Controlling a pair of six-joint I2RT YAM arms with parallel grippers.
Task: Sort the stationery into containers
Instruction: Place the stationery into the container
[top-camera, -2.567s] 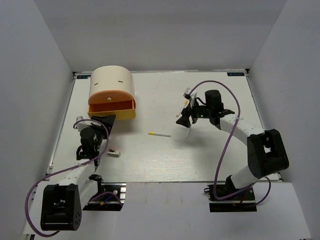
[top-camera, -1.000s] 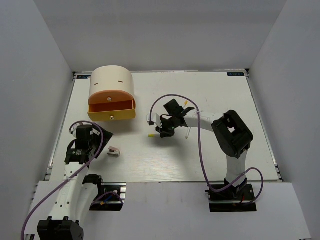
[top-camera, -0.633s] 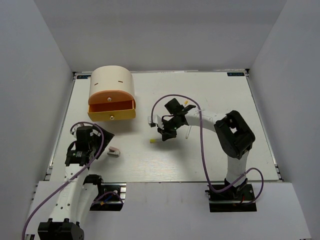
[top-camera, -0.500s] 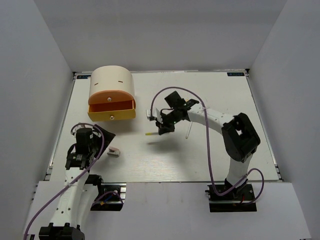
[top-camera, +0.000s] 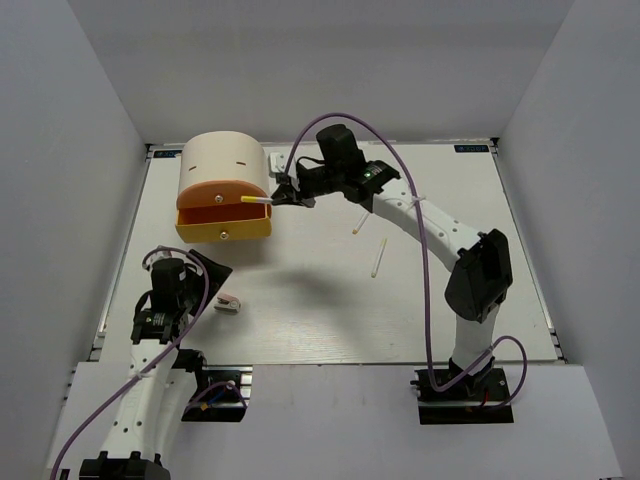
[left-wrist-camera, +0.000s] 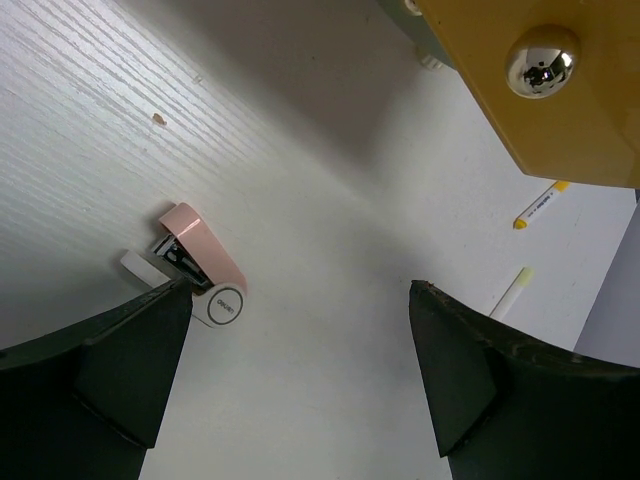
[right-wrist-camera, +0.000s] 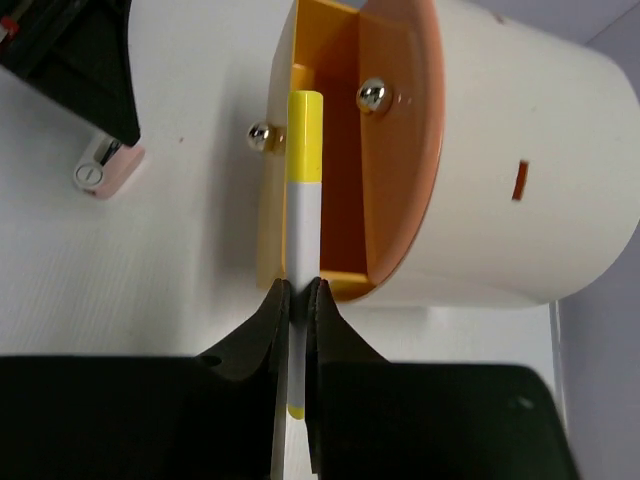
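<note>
The right gripper (right-wrist-camera: 297, 292) pinches a white-and-yellow pen (right-wrist-camera: 303, 190) over the open yellow drawer (right-wrist-camera: 272, 220) of the cream box (right-wrist-camera: 520, 150) — the left gripper (left-wrist-camera: 300, 310) hangs spread wide beside the pink stapler (left-wrist-camera: 205, 265).

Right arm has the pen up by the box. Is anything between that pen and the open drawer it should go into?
Nothing visible. The right gripper holds the white-and-yellow pen with its yellow end over the pulled-out yellow drawer, whose top is open. The orange drawer above sits further back, clear of the pen.
</note>
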